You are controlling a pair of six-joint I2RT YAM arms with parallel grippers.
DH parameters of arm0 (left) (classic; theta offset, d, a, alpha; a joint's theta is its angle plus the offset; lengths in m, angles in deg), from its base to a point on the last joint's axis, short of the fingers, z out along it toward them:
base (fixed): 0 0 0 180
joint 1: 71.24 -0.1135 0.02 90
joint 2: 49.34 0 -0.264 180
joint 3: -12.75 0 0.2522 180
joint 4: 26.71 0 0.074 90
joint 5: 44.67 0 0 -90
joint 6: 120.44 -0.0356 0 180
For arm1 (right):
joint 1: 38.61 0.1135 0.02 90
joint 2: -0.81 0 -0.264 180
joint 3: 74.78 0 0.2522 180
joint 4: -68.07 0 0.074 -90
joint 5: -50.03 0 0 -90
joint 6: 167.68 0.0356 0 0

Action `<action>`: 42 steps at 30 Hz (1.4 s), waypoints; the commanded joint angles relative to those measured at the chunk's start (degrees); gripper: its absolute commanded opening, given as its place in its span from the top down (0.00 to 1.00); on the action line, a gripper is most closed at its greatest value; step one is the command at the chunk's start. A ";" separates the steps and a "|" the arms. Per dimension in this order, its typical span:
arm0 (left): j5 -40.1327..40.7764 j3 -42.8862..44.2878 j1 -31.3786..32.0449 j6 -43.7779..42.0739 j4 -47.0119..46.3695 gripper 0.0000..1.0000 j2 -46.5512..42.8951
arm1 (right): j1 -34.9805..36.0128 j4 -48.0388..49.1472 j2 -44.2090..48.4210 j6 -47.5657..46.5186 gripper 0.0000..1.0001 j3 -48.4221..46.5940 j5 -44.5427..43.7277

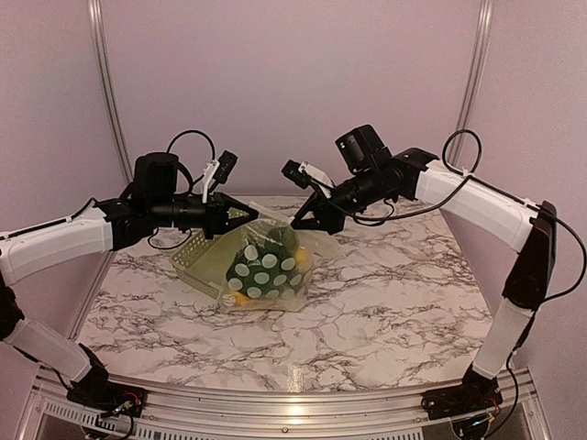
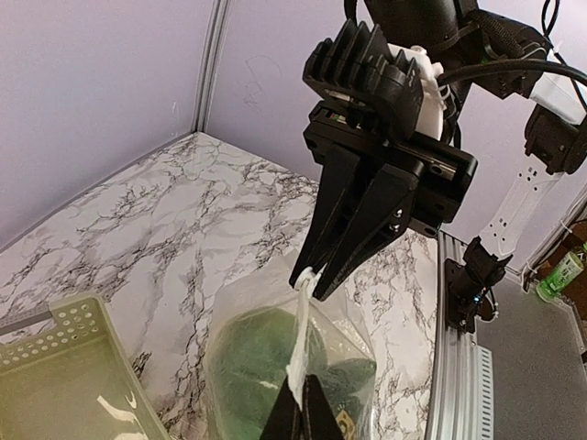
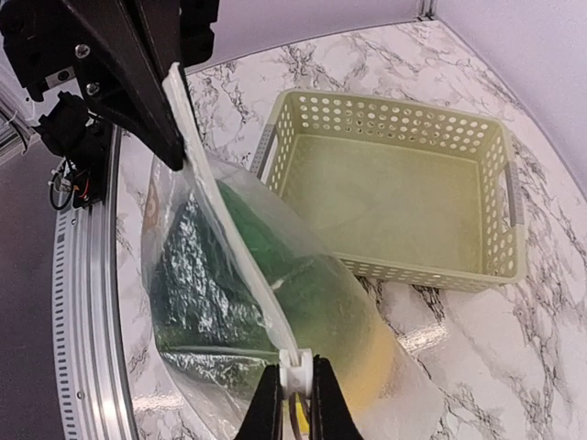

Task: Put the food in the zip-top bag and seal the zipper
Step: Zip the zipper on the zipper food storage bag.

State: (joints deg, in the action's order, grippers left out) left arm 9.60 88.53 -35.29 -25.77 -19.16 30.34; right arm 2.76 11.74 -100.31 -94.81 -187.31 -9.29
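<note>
Zip-top bag (image 1: 268, 271) slung between both arms, its bottom apparently resting on the table (image 1: 394, 302), touching the basket (image 1: 191, 258); food (image 3: 206, 275) inside, green and yellow pieces; left gripper (image 1: 246, 217) pressed shut on one end of the zipper (image 3: 231, 240), right gripper (image 1: 296, 223) pinching its slider; film soft and slippery, likely sagging under load, so grip only the stiffer strip; basket rim crowds the left, open marble to the right and front.
</note>
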 commanded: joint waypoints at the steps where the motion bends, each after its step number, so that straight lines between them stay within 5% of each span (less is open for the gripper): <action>1: -0.45 0.59 -2.16 0.23 -3.55 1.00 -2.27 | -5.21 -6.55 3.62 0.73 1.00 2.70 -6.73; 42: -2.16 0.13 -3.60 2.61 -8.70 1.00 4.67 | -6.26 -4.62 18.07 -3.10 0.98 21.53 -15.11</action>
State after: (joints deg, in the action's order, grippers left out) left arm 6.78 88.58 -37.08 -23.57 -24.34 34.80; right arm -1.79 10.87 -83.48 -97.69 -166.32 -20.84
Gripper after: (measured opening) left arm 0.005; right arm 0.053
